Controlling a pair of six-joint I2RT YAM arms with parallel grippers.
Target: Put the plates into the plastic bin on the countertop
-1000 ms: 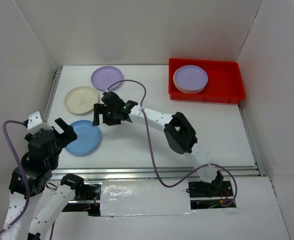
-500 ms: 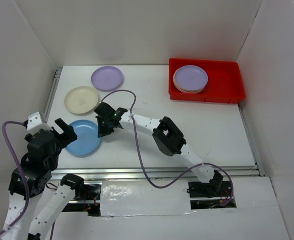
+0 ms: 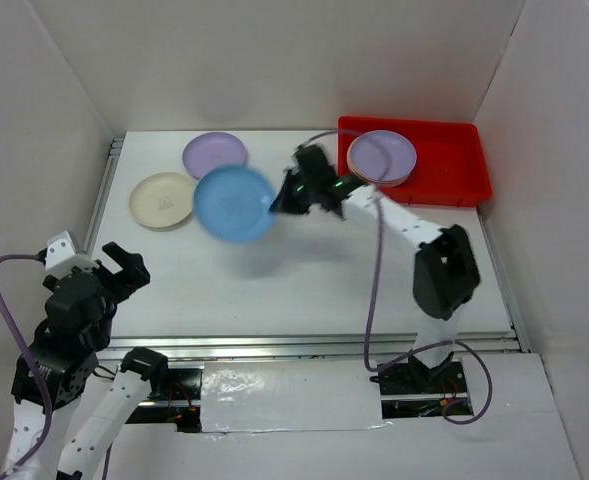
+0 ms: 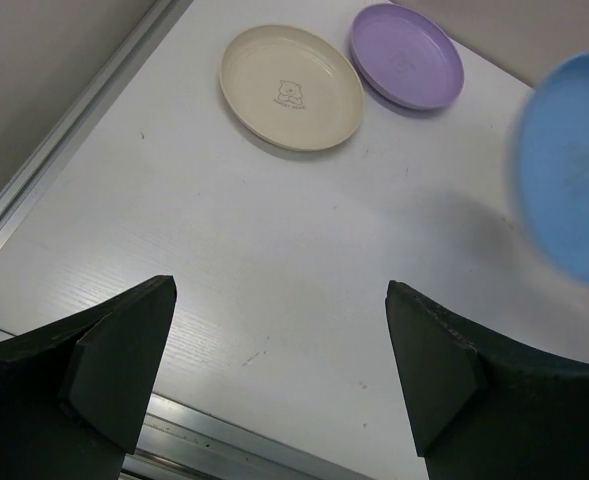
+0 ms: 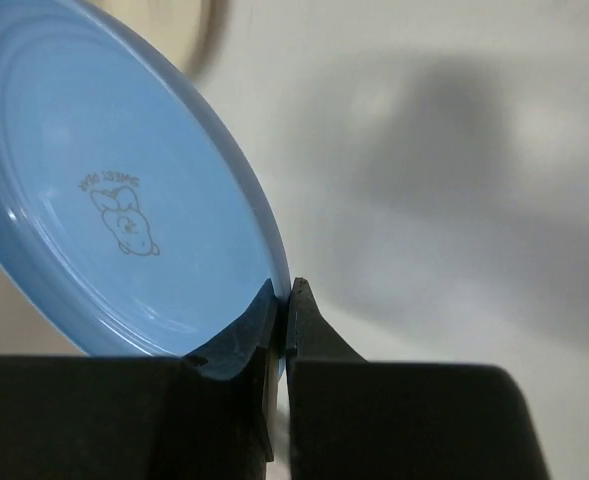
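My right gripper (image 3: 280, 203) (image 5: 284, 290) is shut on the rim of a blue plate (image 3: 234, 202) (image 5: 104, 200), held tilted in the air above the countertop (image 3: 304, 270). A cream plate (image 3: 163, 200) (image 4: 292, 87) and a purple plate (image 3: 215, 154) (image 4: 406, 55) lie flat at the back left. The red plastic bin (image 3: 444, 165) stands at the back right with a stack of plates in it, a purple one (image 3: 382, 154) on top. My left gripper (image 3: 119, 262) (image 4: 279, 370) hangs open over the front left edge, with nothing between its fingers. In the left wrist view the blue plate (image 4: 569, 180) shows blurred at the right.
A metal rail (image 3: 314, 345) runs along the front edge and another (image 3: 102, 190) along the left side. White walls close in the back and both sides. The right arm's purple cable (image 3: 374, 270) loops over the countertop.
My right gripper closed on the blue plate at the front left, lifted it and swung it back and to the right, toward the bin. The left arm barely moved.
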